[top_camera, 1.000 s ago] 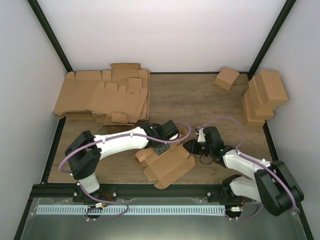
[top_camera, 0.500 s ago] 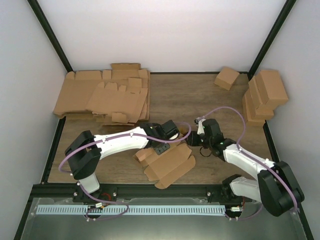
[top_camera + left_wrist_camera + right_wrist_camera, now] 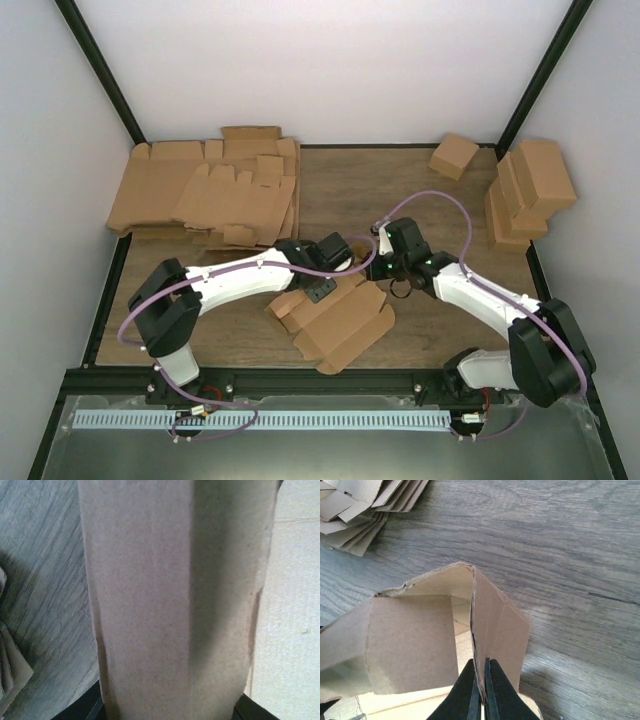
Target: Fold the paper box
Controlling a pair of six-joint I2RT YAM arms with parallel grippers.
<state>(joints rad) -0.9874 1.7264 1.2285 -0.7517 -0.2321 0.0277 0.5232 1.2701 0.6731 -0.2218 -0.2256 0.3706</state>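
The half-folded box lies centrally toward the near edge, its raised flap clamped in the right gripper, while cardboard hides whether the left gripper is gripping, so an uneven pull could tear the flap or slip it free.

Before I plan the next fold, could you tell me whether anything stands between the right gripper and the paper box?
Nothing visible does. The right gripper is pinched on an upright flap of the paper box; the flat cardboard stack lies well apart from it.
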